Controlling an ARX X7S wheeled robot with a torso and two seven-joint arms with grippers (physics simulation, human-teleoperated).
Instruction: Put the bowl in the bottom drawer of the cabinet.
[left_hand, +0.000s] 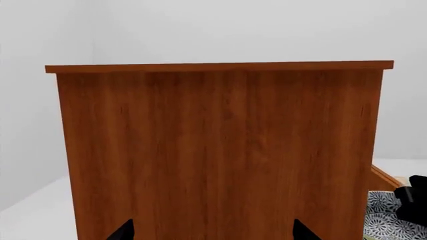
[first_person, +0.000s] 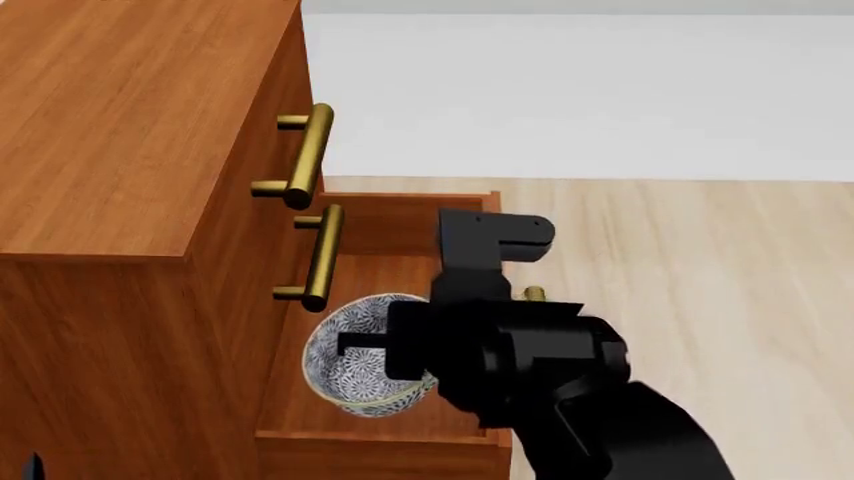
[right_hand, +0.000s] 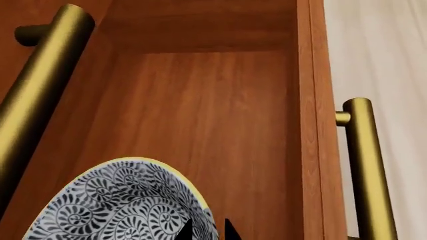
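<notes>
The speckled blue-grey bowl (first_person: 334, 372) hangs tilted inside the open bottom drawer (first_person: 387, 268), near its front-left corner. My right gripper (first_person: 367, 345) is shut on the bowl's pale rim, one finger on each side of the wall; up close the right gripper (right_hand: 208, 231) pinches the bowl (right_hand: 113, 205) above the drawer's wooden floor (right_hand: 200, 110). Whether the bowl touches the floor I cannot tell. My left gripper (left_hand: 213, 234) is open and faces the cabinet's plain side (left_hand: 220, 150), with the bowl's edge (left_hand: 383, 217) at the corner.
The cabinet (first_person: 120, 120) fills the left of the head view. Brass handles of the two upper drawers (first_person: 307, 155) (first_person: 320, 255) jut over the open drawer. The bottom drawer's own handle (right_hand: 363, 170) sits outside its front wall. Pale wood floor (first_person: 721, 260) lies to the right.
</notes>
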